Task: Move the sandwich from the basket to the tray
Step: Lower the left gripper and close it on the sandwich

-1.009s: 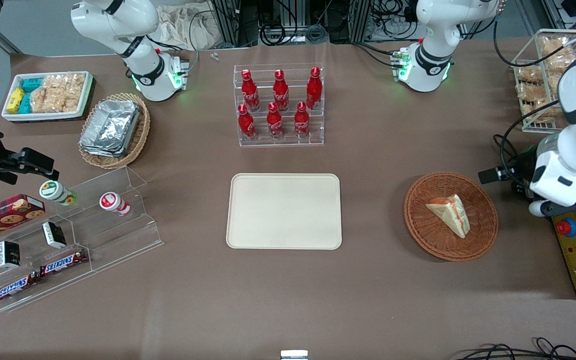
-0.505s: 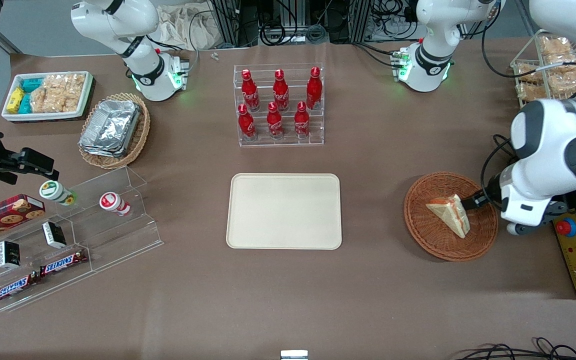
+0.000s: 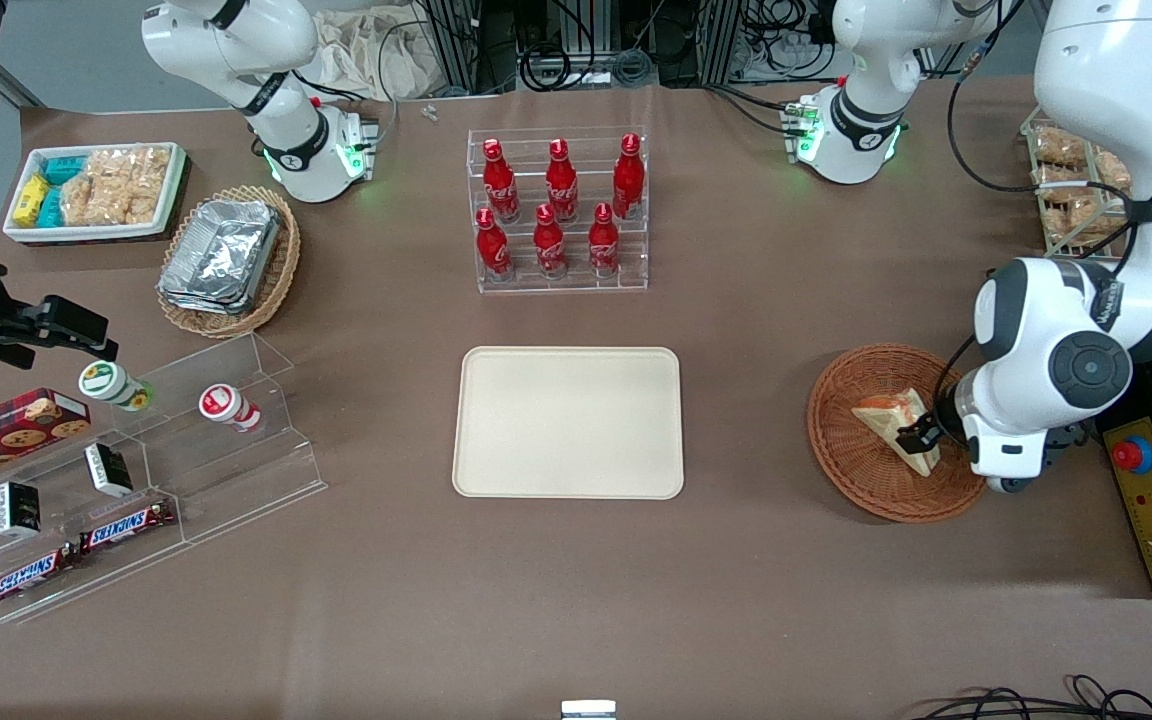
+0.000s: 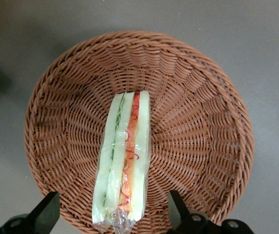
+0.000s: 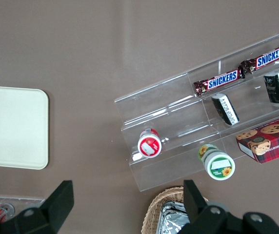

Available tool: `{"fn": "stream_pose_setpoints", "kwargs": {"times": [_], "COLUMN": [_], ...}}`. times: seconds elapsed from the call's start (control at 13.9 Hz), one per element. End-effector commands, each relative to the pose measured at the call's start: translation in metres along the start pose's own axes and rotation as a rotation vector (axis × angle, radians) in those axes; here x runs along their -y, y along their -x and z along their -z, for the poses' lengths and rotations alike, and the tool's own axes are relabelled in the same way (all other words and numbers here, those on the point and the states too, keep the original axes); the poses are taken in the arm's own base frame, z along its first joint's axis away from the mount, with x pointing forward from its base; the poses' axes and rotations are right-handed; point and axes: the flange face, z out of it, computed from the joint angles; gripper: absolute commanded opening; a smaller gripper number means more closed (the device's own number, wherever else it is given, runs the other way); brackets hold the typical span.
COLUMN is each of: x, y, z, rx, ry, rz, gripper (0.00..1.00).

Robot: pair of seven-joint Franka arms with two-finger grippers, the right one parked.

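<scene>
The sandwich (image 3: 886,412) lies in the round reddish-brown wicker basket (image 3: 856,475) toward the working arm's end of the table. In the left wrist view the sandwich (image 4: 125,161) shows its red-orange and green filling edge up, in the middle of the basket (image 4: 203,122). My left gripper (image 3: 919,433) hovers just above the sandwich's wider end, open, with one finger on each side of it (image 4: 112,214). It holds nothing. The cream-beige tray (image 3: 568,422) sits bare at the table's middle, well apart from the basket; its corner also shows in the right wrist view (image 5: 12,126).
A clear rack of red bottles (image 3: 558,210) stands farther from the camera than the tray. A wire basket of snacks (image 3: 1076,170) and a yellow control box (image 3: 1151,500) flank the working arm. An acrylic snack stand (image 3: 136,470), foil-container basket (image 3: 228,260) and white bin (image 3: 96,190) lie toward the parked arm's end.
My left arm has swung in from the table's end over the basket, and the gripper has come down over the sandwich. The sandwich, basket and tray have not moved.
</scene>
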Motion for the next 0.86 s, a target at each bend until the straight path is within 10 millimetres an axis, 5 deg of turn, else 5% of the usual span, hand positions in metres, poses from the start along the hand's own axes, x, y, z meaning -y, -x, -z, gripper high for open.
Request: {"fn": "stream_pose_setpoints", "kwargs": {"times": [0.0,0.79], "x": [-0.003,0.004], "y": [0.001,0.021], "z": [-0.005,-0.058], "rx": [-0.015,-0.006], "ry": [-0.011,0.005], "rz": [0.015,-0.005], "gripper": [1.0,1.0]}}
